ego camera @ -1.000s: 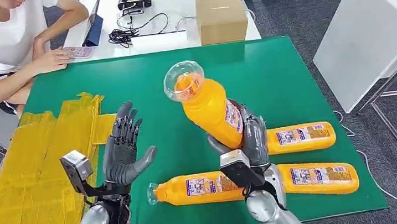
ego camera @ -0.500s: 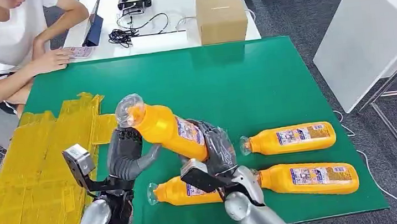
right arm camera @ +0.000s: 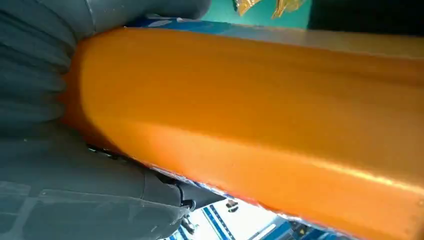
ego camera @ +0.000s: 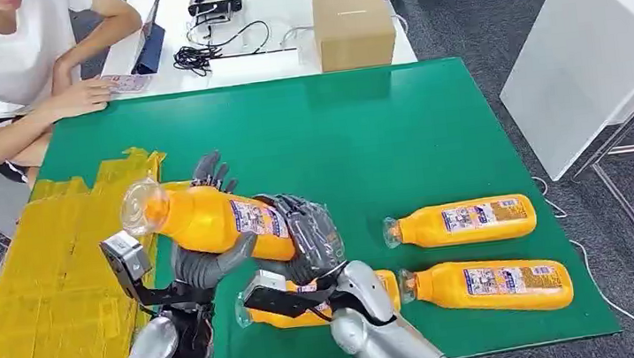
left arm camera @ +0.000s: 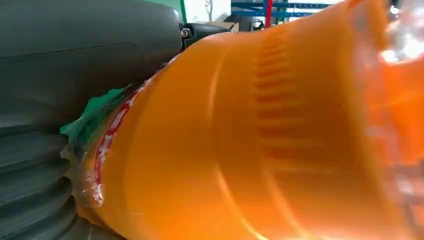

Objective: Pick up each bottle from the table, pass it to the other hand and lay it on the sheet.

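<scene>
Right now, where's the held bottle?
Head view: the held bottle is centre-left over the green mat's left edge, between both robot hands, beside the yellow sheet.

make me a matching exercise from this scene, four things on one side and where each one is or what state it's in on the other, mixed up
Things:
1. held bottle
2. cardboard box
3. yellow sheet
4. bottle with the right arm over it

Places or states:
A. on the white table beyond the green one
B. lying on the green table, partly hidden
C. covering the left part of the green table
D. off the table, between the right hand and the left hand

Pairs: 1-D, 2-A, 3-C, 4-B
</scene>
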Controlling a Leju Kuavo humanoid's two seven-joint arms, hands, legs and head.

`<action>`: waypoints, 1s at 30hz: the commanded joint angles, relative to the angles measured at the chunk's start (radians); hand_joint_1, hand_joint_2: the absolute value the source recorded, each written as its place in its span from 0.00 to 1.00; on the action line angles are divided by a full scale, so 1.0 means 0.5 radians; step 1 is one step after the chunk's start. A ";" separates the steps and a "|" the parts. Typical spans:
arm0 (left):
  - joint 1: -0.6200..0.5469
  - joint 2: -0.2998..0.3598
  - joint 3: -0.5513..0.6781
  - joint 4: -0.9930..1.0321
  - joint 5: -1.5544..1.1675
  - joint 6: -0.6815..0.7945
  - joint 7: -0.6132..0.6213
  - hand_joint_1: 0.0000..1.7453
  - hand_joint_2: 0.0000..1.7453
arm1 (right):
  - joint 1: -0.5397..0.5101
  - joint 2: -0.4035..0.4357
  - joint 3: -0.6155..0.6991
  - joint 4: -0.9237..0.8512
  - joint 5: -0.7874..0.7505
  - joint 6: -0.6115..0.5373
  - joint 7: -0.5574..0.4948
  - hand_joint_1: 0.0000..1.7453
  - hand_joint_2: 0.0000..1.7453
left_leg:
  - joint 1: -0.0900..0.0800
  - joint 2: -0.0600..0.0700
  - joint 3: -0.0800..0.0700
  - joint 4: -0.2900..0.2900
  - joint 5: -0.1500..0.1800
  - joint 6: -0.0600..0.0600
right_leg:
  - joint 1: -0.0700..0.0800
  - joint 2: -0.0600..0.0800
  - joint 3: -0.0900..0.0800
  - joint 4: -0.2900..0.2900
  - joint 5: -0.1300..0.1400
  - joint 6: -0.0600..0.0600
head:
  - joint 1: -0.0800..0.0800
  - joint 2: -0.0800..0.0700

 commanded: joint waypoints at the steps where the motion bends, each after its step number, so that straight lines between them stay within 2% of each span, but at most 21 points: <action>1: -0.136 0.006 -0.057 0.147 -0.002 -0.019 0.023 0.00 1.00 | -0.051 -0.036 0.319 0.187 0.080 -0.010 -0.024 0.97 1.00 | 0.001 -0.001 0.005 -0.002 -0.001 -0.001 | 0.001 -0.002 0.007 -0.003 -0.001 0.000 | 0.000 0.000; 3: -0.136 0.006 -0.057 0.147 -0.002 -0.019 0.023 0.00 1.00 | -0.051 -0.036 0.319 0.187 0.080 -0.010 -0.024 0.97 1.00 | 0.003 -0.002 0.015 -0.003 -0.005 -0.003 | 0.003 -0.004 0.018 -0.006 -0.004 0.000 | 0.000 0.000; 4: -0.136 0.006 -0.057 0.147 -0.002 -0.019 0.023 0.00 1.00 | -0.051 -0.036 0.319 0.187 0.080 -0.010 -0.024 0.97 1.00 | 0.001 -0.002 0.006 -0.002 -0.001 -0.002 | 0.001 -0.003 0.008 -0.003 -0.002 0.000 | -0.001 0.000; 12: -0.132 0.004 -0.051 0.144 -0.003 -0.018 0.023 0.00 1.00 | -0.056 -0.038 0.332 0.214 0.076 -0.008 -0.010 0.98 1.00 | 0.002 -0.002 0.008 -0.002 -0.002 -0.002 | 0.002 -0.003 0.010 -0.004 -0.002 0.000 | 0.000 0.000; 13: -0.130 0.002 -0.048 0.141 -0.004 -0.018 0.024 0.14 1.00 | -0.058 -0.039 0.340 0.228 0.064 -0.018 -0.008 0.97 1.00 | 0.002 -0.002 0.007 -0.002 -0.002 -0.002 | 0.002 -0.003 0.009 -0.004 -0.002 0.000 | -0.001 0.000; 14: -0.124 -0.003 -0.040 0.138 0.000 -0.014 0.020 1.00 1.00 | -0.058 -0.039 0.339 0.238 0.055 -0.025 -0.010 0.97 1.00 | 0.001 -0.002 0.006 -0.002 -0.001 -0.001 | 0.001 -0.003 0.007 -0.003 -0.002 0.000 | 0.000 0.000; 16: -0.114 -0.007 -0.032 0.128 0.004 -0.005 0.013 1.00 1.00 | -0.054 -0.043 0.339 0.245 0.044 -0.034 -0.013 0.98 1.00 | 0.002 -0.002 0.013 -0.003 -0.003 -0.003 | 0.002 -0.004 0.016 -0.006 -0.004 0.000 | -0.001 0.000; 24: -0.004 -0.046 -0.026 0.039 0.005 0.047 -0.016 1.00 1.00 | 0.057 -0.100 0.319 0.166 0.044 -0.072 0.006 1.00 1.00 | 0.002 -0.004 0.007 -0.003 -0.002 -0.001 | 0.002 -0.005 0.010 -0.005 -0.002 0.000 | 0.000 0.000; 30: -0.007 -0.050 -0.002 0.005 -0.007 0.119 -0.027 1.00 1.00 | 0.134 -0.152 0.210 0.009 0.019 -0.072 0.000 1.00 1.00 | 0.001 -0.005 0.003 -0.001 -0.001 -0.001 | 0.001 -0.007 0.004 -0.003 -0.002 0.000 | -0.001 0.000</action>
